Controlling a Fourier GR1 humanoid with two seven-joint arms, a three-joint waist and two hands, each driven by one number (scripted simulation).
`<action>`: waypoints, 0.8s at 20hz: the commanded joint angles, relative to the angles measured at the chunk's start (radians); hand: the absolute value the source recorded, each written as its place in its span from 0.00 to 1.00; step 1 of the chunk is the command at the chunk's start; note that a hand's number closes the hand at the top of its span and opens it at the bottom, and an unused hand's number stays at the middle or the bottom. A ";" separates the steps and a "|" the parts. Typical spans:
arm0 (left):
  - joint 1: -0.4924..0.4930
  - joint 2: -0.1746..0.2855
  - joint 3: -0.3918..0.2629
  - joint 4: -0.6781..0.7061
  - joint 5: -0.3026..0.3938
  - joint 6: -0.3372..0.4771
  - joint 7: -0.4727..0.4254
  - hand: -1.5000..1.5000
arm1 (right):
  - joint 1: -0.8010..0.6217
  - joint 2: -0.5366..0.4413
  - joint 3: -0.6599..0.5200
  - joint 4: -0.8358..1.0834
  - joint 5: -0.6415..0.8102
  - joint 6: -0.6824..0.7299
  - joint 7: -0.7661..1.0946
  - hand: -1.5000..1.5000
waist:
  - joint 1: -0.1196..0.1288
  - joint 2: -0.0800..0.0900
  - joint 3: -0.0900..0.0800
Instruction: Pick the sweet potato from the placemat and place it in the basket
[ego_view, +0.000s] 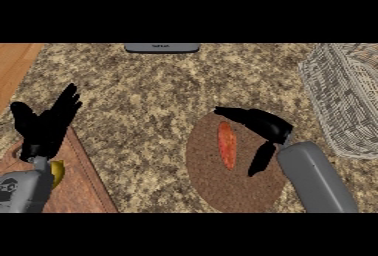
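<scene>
Where the grey right forearm slanted up and to the left from the lower right edge, the black right hand (267, 127) was stationed over the round brown woven placemat (221, 187). The hand was open: its fingers (235, 114) stretched straight past the upper end of the long orange sweet potato (227, 145), and its thumb (260, 159) hung just to the right of it. Nothing was gripped; contact with the sweet potato could not be confirmed. The sweet potato lay lengthwise on the placemat, well apart from the pale wicker basket (343, 100) at the right edge.

The black left hand (44, 127) rested open, fingers up, at the left edge above a reddish wooden board (77, 185).

Count on the speckled stone tabletop (140, 95): one sweet potato, one placemat, one basket, one board, one yellow item (58, 172) partly hidden by the left forearm, and one flat grey object (162, 48) at the far edge.
</scene>
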 joint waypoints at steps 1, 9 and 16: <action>0.019 0.009 0.031 0.012 0.004 -0.035 -0.040 0.50 | -0.011 0.057 0.025 0.073 0.077 -0.093 0.006 0.00 | 0.004 0.001 0.000; -0.024 -0.033 0.020 0.009 -0.040 -0.017 0.002 0.50 | 0.075 0.043 0.049 0.011 0.146 -0.112 -0.016 0.00 | -0.003 0.000 0.000; -0.007 -0.030 0.035 -0.020 -0.045 -0.032 0.027 0.50 | -0.063 0.099 0.072 0.179 0.252 -0.178 -0.053 1.00 | 0.003 0.001 0.000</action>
